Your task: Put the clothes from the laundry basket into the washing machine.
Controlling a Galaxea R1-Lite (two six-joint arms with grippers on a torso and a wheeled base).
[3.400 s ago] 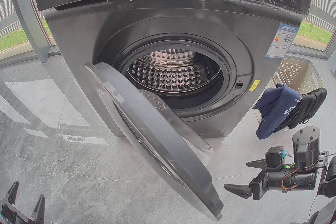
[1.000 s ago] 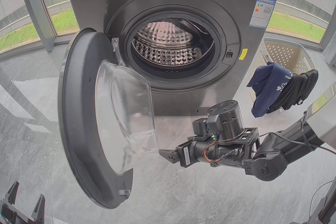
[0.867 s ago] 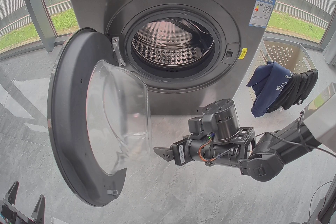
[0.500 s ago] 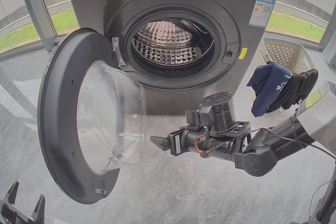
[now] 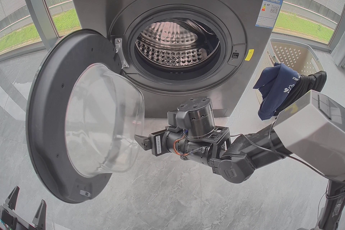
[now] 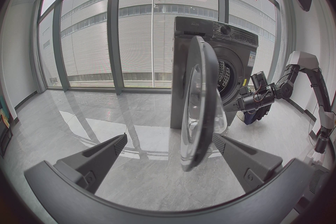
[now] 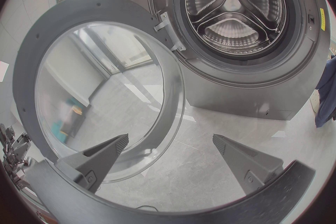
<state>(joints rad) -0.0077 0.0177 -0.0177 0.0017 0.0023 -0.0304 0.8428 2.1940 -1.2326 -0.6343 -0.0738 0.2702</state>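
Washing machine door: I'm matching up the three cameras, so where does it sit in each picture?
Head view: door stands open at lower left, its glass bulge towards the camera.
Left wrist view: door nearly edge-on, overlapping the washing machine front.
Right wrist view: door face-on, glass see-through.
Shared landmark: the drum opening, next to the door's hinge.

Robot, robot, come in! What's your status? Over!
Both hands open, empty: right hand near the door, left hand low. Clothes draped on basket rim. Door wide open; nothing blocks the drum.
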